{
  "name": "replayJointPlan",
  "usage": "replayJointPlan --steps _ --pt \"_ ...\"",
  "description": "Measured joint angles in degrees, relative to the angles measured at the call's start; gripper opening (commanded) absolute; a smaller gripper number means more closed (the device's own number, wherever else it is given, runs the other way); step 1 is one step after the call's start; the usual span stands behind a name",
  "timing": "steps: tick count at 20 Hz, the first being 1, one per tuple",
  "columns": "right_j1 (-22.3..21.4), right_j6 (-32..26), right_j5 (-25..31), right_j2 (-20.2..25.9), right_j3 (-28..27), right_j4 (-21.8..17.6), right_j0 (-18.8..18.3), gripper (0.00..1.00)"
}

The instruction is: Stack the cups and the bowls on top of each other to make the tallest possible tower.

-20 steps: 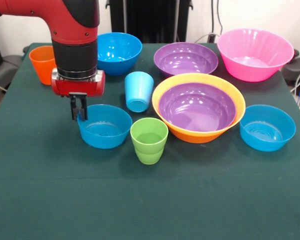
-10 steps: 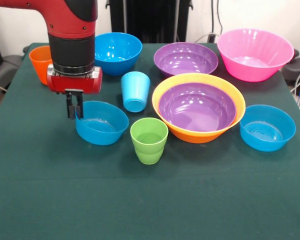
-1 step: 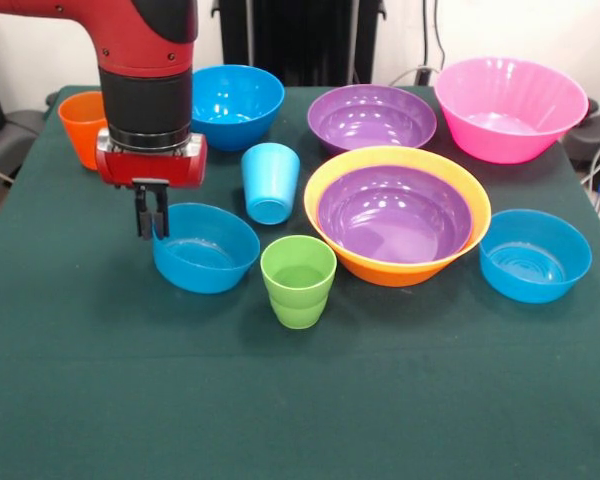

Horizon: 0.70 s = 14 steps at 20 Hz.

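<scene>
Since half a second ago we see the gripper (image 3: 151, 228) and its blue bowl (image 3: 206, 248) nudged slightly right, barely any change otherwise. Its jaws look nearly closed, pinching the bowl's left rim. The bowl is glossy, shallow and upright, sitting on the green table (image 3: 280, 400) left of the green cup (image 3: 298, 281), below the light blue cup (image 3: 271, 182).

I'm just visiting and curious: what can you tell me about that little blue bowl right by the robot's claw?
The blue bowl is small, round, glossy plastic, upright and empty on the green table. The gripper is closed on its rim at the picture's left side. The green cup stands just beside it without touching; nothing is stacked in it.
</scene>
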Motion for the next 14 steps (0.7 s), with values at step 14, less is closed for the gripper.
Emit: replayJointPlan --steps 14 --pt "-0.14 -0.01 3.25 0.02 0.0 -0.01 0.14 0.0"
